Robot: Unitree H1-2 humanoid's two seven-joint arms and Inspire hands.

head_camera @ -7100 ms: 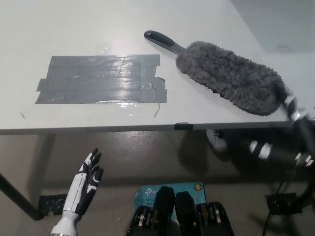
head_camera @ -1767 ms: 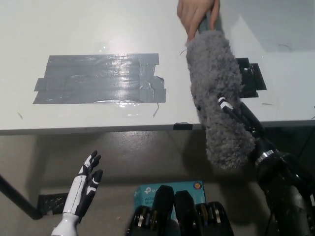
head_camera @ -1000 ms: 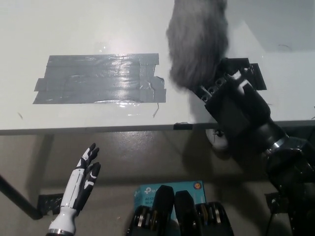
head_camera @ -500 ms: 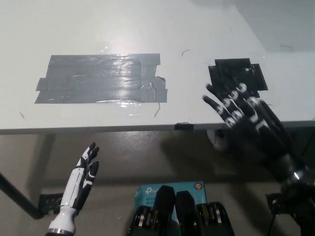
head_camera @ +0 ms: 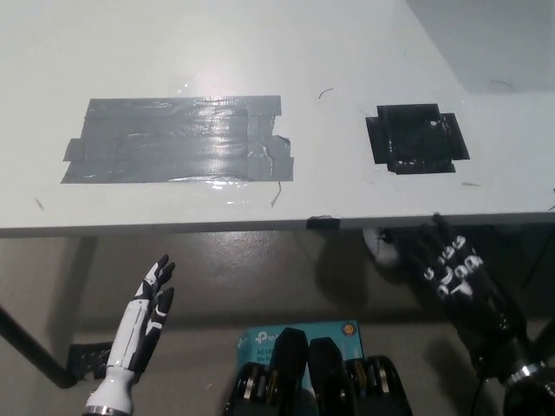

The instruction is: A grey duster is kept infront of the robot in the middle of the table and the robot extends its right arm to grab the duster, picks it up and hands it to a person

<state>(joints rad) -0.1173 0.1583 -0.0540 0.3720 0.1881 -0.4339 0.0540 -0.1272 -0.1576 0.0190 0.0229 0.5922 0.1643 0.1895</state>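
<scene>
Saw a white table (head_camera: 104,52) filling the upper half of the head view, its front edge running straight across. Found a wide patch of grey tape (head_camera: 178,140) stuck flat on the left middle of it, and a smaller square of black tape (head_camera: 416,139) well apart to the right. Noted the black right hand (head_camera: 451,273) below the table edge at the lower right, fingers spread apart, empty. Noted the white left hand (head_camera: 147,308) resting low at the lower left, under the table's level, fingers straight and slightly parted, also empty. Could not tell where the grey duster was: on neither the table nor in either hand. Spotted a blue box (head_camera: 260,338) on the floor and a small black tab (head_camera: 323,222) on the table's front edge.
</scene>
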